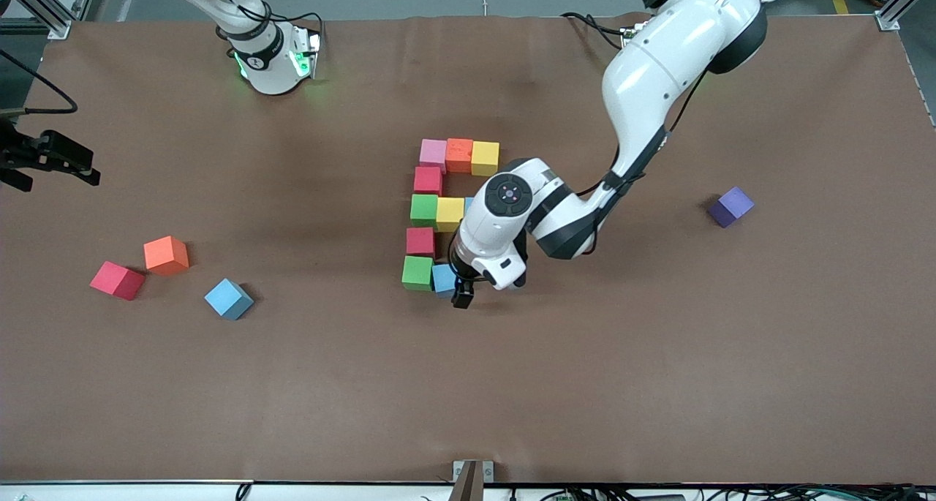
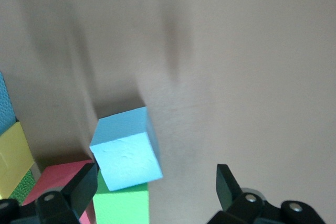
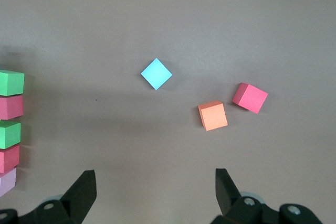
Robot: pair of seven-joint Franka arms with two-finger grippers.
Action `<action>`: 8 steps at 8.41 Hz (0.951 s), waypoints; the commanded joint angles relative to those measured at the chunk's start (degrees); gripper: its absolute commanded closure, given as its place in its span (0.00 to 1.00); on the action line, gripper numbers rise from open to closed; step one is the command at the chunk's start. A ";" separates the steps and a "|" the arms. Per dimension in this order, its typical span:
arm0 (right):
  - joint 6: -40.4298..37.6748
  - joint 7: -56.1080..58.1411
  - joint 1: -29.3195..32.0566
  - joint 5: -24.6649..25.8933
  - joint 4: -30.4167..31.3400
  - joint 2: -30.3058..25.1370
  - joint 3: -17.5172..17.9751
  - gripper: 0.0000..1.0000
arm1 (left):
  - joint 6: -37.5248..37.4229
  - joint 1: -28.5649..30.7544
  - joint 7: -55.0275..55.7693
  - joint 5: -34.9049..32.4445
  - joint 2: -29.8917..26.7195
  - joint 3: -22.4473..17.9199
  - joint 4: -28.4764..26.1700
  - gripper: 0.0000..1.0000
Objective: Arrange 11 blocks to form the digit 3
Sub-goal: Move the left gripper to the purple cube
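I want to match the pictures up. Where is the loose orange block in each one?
Front view: orange block toward the right arm's end, beside a loose red block.
Left wrist view: not in it.
Right wrist view: orange block beside the same red block.
Shared landmark: that red block.

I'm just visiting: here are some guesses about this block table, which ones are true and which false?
1. The left gripper is open beside a blue block. True.
2. The purple block is part of the figure. False: it lies alone toward the left arm's end.
3. A green block touches that blue block. True.
4. The loose orange block is held by the right gripper. False: it lies on the table; that gripper is open.
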State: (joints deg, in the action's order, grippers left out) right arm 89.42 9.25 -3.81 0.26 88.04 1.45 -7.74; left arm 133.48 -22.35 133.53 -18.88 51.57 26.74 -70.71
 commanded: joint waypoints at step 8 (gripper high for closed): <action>0.93 -0.55 -0.67 -1.40 -0.68 1.36 0.10 0.00 | -2.97 22.41 -30.31 -0.19 -35.73 0.07 -44.47 0.00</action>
State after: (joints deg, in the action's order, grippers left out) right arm 90.38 9.23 -4.35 -0.02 88.01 2.62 -7.66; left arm 129.91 -2.52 106.50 -18.98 21.27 26.67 -107.90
